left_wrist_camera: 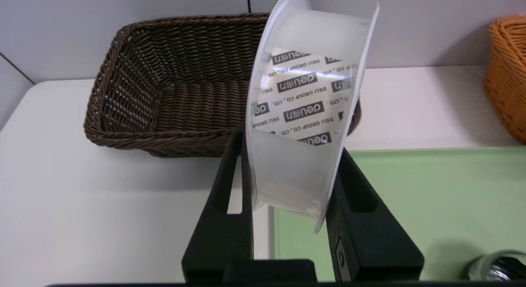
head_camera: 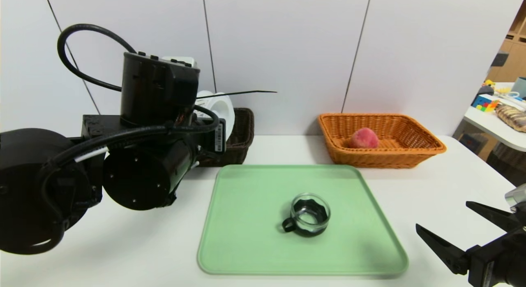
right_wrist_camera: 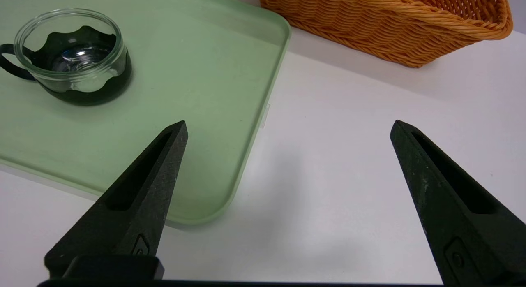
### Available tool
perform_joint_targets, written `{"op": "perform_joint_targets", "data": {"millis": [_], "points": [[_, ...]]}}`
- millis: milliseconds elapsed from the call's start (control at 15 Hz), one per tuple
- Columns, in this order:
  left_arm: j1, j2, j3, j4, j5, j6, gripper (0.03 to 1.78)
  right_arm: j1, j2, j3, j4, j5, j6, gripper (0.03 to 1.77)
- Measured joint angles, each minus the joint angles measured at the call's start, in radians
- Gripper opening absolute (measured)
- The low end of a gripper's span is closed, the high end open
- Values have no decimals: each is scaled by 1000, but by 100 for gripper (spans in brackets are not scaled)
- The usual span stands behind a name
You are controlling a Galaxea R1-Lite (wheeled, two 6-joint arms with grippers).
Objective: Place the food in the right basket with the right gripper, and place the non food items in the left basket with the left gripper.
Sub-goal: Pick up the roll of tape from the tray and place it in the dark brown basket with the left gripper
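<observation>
My left gripper (left_wrist_camera: pixel 289 143) is shut on a white plastic ring (left_wrist_camera: pixel 306 102) with printed labels inside, held upright just in front of the dark brown left basket (left_wrist_camera: pixel 135 93). In the head view the ring (head_camera: pixel 220 106) peeks out behind my left arm, next to that basket (head_camera: pixel 242 135). A pinkish-red peach (head_camera: pixel 363 138) lies inside the orange-tan right basket (head_camera: pixel 411 149). The small glass cup with black base and handle (head_camera: pixel 309 214) stands on the green tray (head_camera: pixel 246 229). My right gripper (head_camera: pixel 446 219) hangs open and empty over the table at the tray's front right.
The green tray (right_wrist_camera: pixel 197 81) lies mid-table; its right front corner sits beside the right gripper (right_wrist_camera: pixel 287 128). The orange basket (right_wrist_camera: pixel 390 28) is beyond it. A white wall stands close behind both baskets. A side table with toys (head_camera: pixel 499 104) is at the far right.
</observation>
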Motion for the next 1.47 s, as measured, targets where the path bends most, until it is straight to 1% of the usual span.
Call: {"op": "perform_joint_targets", "data": {"millis": [400, 600, 800, 1000, 1200, 1333, 1467], "points": [[136, 63, -101, 3, -76, 40, 50, 0, 0, 0, -1, 0, -2, 170], [195, 104, -164, 7, -126, 87, 50, 0, -3, 0, -1, -1, -2, 170], [246, 152, -234, 31, -158, 130, 50, 0, -3, -1, -2, -1, -2, 170], [296, 194, -340, 145, -242, 140, 50, 0, -5, 0, -1, -2, -2, 170], [341, 238, -462, 306, -317, 148, 50, 1, -6, 2, -1, -1, -2, 170], [358, 263, -526, 413, -360, 153, 50, 1, -6, 2, -1, 0, -3, 170], [375, 289, -577, 491, -391, 159, 50, 1, -6, 2, -1, 0, -5, 170]]}}
